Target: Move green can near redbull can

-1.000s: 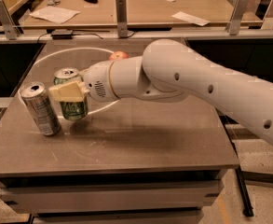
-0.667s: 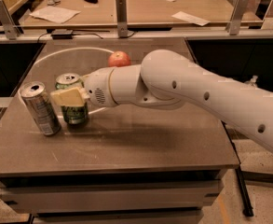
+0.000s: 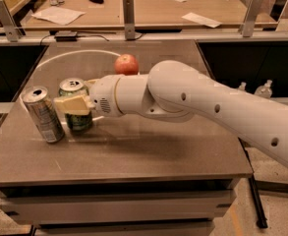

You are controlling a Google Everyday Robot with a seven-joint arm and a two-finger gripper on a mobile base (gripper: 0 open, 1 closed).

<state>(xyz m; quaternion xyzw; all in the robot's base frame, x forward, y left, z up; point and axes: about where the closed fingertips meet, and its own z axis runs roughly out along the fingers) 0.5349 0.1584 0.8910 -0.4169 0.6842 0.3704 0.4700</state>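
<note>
Green can (image 3: 73, 86), upright with long axis vertical and top upward, stood just right of redbull can (image 3: 43, 115), gripper opening at it.

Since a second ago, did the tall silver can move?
No. The redbull can keeps its spot by the table's left edge; the gripper is opening at the green can beside it.

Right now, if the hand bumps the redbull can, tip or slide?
Likely tips: the redbull can is tall and slim. Its top looks opened, so probably light. The hand, opening at the green can right beside it, leaves little margin.
</note>
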